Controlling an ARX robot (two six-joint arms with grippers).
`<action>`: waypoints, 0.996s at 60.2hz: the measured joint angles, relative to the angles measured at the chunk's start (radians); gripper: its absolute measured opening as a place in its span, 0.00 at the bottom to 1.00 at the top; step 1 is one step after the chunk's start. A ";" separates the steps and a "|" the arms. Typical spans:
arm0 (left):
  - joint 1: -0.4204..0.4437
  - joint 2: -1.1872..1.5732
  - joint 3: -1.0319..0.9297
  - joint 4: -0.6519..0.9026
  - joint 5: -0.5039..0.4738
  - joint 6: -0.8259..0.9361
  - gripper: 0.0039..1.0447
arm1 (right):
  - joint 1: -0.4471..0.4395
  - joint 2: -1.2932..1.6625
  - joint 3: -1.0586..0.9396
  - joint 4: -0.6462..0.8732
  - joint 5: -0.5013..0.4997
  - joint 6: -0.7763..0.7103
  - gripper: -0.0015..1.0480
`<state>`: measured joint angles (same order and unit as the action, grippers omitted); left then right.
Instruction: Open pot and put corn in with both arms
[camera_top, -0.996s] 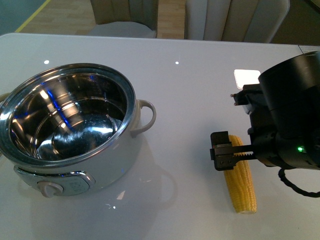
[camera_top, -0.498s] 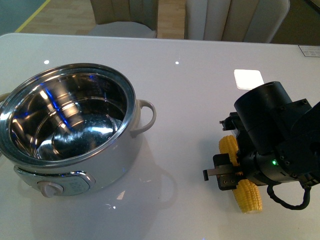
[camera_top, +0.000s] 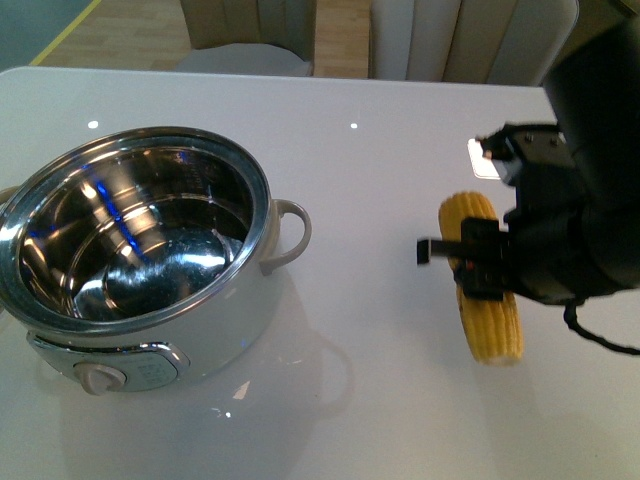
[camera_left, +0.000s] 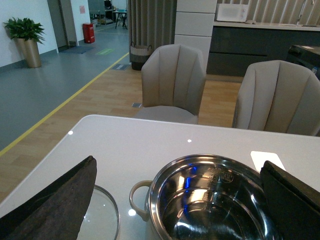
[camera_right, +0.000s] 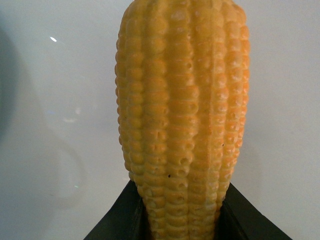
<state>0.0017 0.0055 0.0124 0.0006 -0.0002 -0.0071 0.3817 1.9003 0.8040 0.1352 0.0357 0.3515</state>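
My right jaws are closed on the corn (camera_right: 182, 100). Their black fingers (camera_right: 117, 222) press on its two flanks, a little past the middle of its length. In the right wrist view the cob fills the frame and runs straight out from between the fingers. In the front view its long axis runs from near to far across the desk (camera_top: 380, 170), with the far end leaning slightly toward my left. The near end (camera_top: 492, 330) hangs free below the grip. I judge the cob to be off the desk, though no view shows the gap plainly.

The pot (camera_top: 235, 325) stands to my left of the corn and well apart from it, with bare desk between them. Its steel bowl is open and holds nothing. One loop handle (camera_top: 292, 235) points toward the corn.

My left jaws are spread wide and hold nothing. Their two fingers (camera_left: 55, 200) frame the pot's rim (camera_left: 165, 172) in the left wrist view. The glass lid (camera_left: 102, 220) lies flat on the desk just beside the pot, on the side away from the corn.

The opening step therefore appears to be done. The remaining move falls to the right arm (camera_top: 590, 200), the nearer arm and the one carrying the load. The cob must travel sideways to my left and clear the rim. It is much shorter than the bowl is wide, so I expect it to fit in any orientation. The main risk I see is the cob clipping the near handle or the rim on the way over.
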 joint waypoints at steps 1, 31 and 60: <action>0.000 0.000 0.000 0.000 0.000 0.000 0.94 | 0.002 -0.006 0.005 -0.002 -0.003 0.007 0.22; 0.000 0.000 0.000 0.000 0.000 0.000 0.94 | 0.153 -0.013 0.325 -0.114 -0.109 0.251 0.20; 0.000 0.000 0.000 0.000 0.000 0.000 0.94 | 0.315 0.189 0.612 -0.174 -0.138 0.391 0.19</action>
<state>0.0017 0.0055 0.0124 0.0006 -0.0002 -0.0071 0.6964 2.0892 1.4155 -0.0383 -0.1020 0.7422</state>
